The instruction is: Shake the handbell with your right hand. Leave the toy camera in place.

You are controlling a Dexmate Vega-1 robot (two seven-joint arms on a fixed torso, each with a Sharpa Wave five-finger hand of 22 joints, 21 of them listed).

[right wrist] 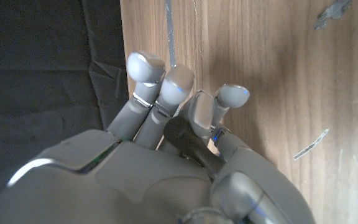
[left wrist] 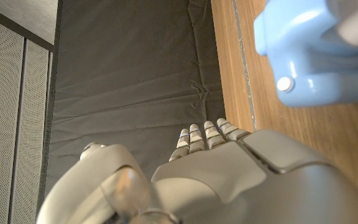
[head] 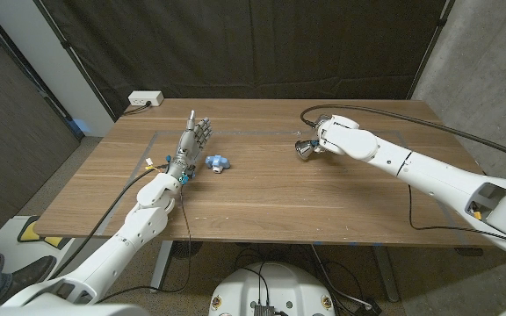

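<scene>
Handbell (head: 305, 148) gripped by right hand (head: 330, 136) — toy camera (head: 217, 161) apart.

Even, soft overhead light on the table (head: 262, 189) (faint shadows); wrist views blur close up.

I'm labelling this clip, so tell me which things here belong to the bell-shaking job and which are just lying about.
Part of the job:
- handbell, gripped by the right hand
- toy camera, to be left alone

Just there:
- left hand, holding nothing, beside the toy camera
- power strip at the table's far corner
</scene>
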